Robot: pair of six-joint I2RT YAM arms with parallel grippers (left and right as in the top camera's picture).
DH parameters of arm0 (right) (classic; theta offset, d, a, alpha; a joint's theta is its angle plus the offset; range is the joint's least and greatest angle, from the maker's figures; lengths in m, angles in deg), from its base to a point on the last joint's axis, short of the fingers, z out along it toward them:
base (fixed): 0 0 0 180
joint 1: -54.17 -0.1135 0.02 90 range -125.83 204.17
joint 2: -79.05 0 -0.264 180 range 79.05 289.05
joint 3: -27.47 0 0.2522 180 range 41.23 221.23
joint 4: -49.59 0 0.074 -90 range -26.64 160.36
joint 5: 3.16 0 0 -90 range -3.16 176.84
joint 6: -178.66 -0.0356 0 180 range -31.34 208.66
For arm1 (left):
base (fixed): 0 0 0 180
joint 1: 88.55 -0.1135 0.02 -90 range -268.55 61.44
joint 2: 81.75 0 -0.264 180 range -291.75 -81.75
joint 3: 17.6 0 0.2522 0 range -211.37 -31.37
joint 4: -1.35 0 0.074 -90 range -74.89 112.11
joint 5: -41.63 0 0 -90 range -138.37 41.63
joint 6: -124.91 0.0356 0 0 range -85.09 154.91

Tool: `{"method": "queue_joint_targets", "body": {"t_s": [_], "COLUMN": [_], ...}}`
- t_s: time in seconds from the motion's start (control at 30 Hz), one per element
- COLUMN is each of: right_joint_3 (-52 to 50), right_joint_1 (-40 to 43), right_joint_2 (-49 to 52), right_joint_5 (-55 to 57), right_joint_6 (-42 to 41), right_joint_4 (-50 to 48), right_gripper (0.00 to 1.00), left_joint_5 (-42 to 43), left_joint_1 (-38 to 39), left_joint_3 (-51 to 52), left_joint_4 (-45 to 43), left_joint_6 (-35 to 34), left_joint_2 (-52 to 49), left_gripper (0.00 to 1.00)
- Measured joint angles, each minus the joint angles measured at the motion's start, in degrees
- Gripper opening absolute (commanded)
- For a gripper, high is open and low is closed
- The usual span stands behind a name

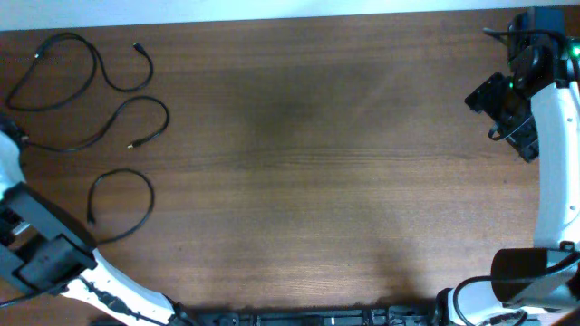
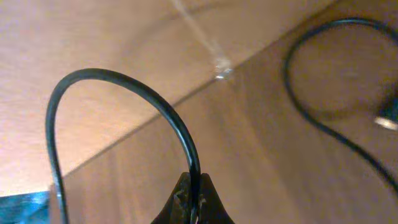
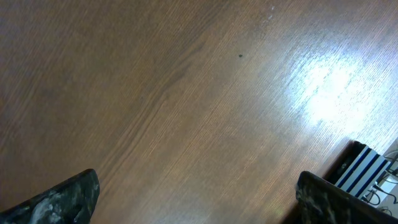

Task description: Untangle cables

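Three thin black cables lie apart at the table's far left: a top cable (image 1: pixel 86 50), a middle cable (image 1: pixel 154 113) and a lower cable (image 1: pixel 136 181) curled in a loop. My left gripper (image 2: pixel 194 186) is shut on a cable (image 2: pixel 124 81), which arches up out of the jaws. In the overhead view the middle cable's left end runs to that gripper (image 1: pixel 11 138) at the left edge. Another cable (image 2: pixel 311 112) with a metallic plug (image 2: pixel 387 122) lies to the right of it. My right gripper (image 3: pixel 199 186) is open and empty above bare wood at the far right (image 1: pixel 497 101).
The wooden table (image 1: pixel 308 163) fills the view. The left arm's white and black links (image 1: pixel 41 244) lie over the front left corner. The right arm (image 1: pixel 553 154) runs along the right edge. A striped object (image 3: pixel 364 171) sits near the right fingers.
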Motion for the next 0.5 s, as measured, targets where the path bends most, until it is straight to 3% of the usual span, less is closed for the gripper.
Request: {"method": "queue_joint_targets", "body": {"t_s": [0.1,0.17,0.3,0.5], "right_joint_3": [0.0,0.0,0.0,0.0], "right_joint_1": [0.0,0.0,0.0,0.0], "right_joint_2": [0.0,0.0,0.0,0.0], "right_joint_5": [0.0,0.0,0.0,0.0], "right_joint_6": [0.0,0.0,0.0,0.0], "right_joint_4": [0.0,0.0,0.0,0.0], "right_gripper": [0.98,0.98,0.98,0.98], "left_joint_5": [-2.6,3.6,26.8,32.6], "left_joint_1": [-5.8,-8.0,-7.5,-7.5], "left_joint_3": [-0.1,-0.2,1.2,10.6], "left_joint_4": [-6.3,-4.1,1.4,5.5], "left_joint_6": [11.6,16.1,18.2,18.6], "left_joint_2": [0.0,0.1,0.1,0.1], "left_gripper": [0.00,0.00,0.00,0.00]}}
